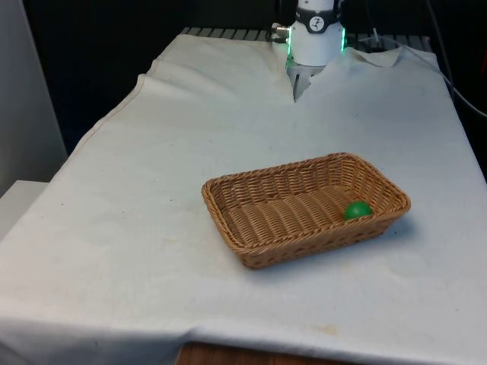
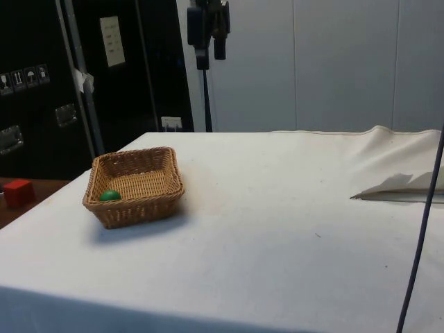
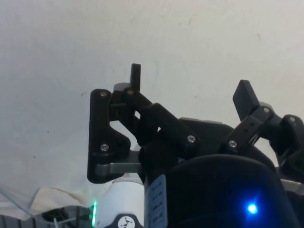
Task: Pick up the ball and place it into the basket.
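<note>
The small green ball (image 1: 358,210) is seen inside the rectangular woven wicker basket (image 1: 251,251); the black two-finger pincer (image 3: 190,88) is held spread, empty.

Green ball (image 1: 358,210) lies inside the wicker basket (image 1: 251,252) — seemingly touching its wall.

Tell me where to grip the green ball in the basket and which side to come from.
Come straight down from above. The ball lies on the basket's floor, tucked into a corner against the woven walls, so a sideways approach looks blocked. Close the fingers across its widest part, probably set diagonally to the corner so that each finger finds room. Being round, it may roll if nudged off centre.
</note>
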Available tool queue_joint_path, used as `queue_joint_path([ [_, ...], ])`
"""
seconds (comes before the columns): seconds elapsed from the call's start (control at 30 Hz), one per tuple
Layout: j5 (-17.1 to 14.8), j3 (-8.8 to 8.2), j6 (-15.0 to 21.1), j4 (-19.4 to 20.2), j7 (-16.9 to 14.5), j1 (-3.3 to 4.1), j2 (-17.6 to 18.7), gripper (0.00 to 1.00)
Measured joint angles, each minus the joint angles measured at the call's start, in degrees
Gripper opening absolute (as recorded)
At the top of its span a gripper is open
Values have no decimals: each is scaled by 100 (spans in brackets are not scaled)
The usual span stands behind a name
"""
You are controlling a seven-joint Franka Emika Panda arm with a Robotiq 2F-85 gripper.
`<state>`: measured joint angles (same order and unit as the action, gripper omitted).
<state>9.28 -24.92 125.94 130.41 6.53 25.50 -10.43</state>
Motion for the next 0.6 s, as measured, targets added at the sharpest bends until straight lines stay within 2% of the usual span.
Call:
queue_joint_path([
  [0.33, 218, 0, -281, -6, 155, 0, -172, 100],
  [0.6, 252, -52, -464, -11, 172, -11, -355, 100],
])
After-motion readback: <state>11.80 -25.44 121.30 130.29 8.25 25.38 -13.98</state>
